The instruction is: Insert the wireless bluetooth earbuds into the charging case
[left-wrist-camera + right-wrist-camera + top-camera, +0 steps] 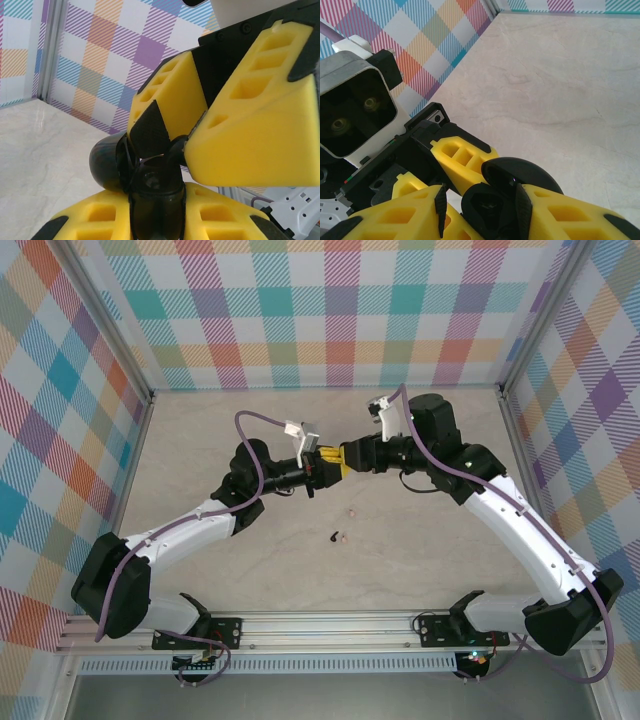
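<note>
On the table, between the arm bases: two of the wireless bluetooth earbuds (338, 536) lay side by side, one dark and one pale. A pale speck (352, 510) just beyond them may have been a third, but it was too small for you to be sure.
Earbud handling: you would have judged them very light, hard-shelled and smooth. They looked apt to skid on the table or flick out from between the fingers. The thick bud looked a safer hold than the thin stem.
Earbud heading: seen from above, they were too tiny for you to read the long axis or which way the stems pointed.
Charging case (107, 165): black and rounded with its lid open. It was held up off the table between both tools, well apart from the earbuds below.
Left tool (155, 220): clamped on the case's lower shell, with a yellow finger on each side.
Right tool (482, 212): its fingers were partly apart at the case's open mouth. You could not tell whether they gripped the rim, a bud or nothing.
Table (420, 540): pale and stone-patterned, and it looked smooth.
</note>
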Controlling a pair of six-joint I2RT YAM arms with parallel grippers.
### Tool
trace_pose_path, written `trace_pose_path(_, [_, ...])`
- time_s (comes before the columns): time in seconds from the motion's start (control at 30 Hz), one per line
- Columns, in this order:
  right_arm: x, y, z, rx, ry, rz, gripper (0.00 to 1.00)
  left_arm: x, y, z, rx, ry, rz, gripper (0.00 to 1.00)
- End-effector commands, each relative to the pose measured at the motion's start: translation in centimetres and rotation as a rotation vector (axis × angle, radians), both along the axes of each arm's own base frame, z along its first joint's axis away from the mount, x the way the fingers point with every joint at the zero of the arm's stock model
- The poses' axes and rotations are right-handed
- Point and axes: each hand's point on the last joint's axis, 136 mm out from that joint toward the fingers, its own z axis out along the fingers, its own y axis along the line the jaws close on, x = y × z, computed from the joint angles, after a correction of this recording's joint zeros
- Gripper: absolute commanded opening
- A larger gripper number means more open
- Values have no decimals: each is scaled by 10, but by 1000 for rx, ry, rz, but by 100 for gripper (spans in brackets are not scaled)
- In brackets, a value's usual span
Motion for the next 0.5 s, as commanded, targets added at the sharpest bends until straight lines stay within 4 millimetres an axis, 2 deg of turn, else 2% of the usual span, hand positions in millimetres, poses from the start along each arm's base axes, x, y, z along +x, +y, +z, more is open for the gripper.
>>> trace_pose_path(0.0, [0, 2, 8, -7, -29, 14, 45, -8, -7, 17, -18, -59, -38, 19])
trace_pose_path(0.3, [2, -10, 15, -14, -63, -54, 51, -4, -6, 12, 6, -50, -5, 19])
trace_pose_path(0.47, [4, -17, 8, -50, -57, -85, 52, -2, -3, 13, 4, -54, 19, 19])
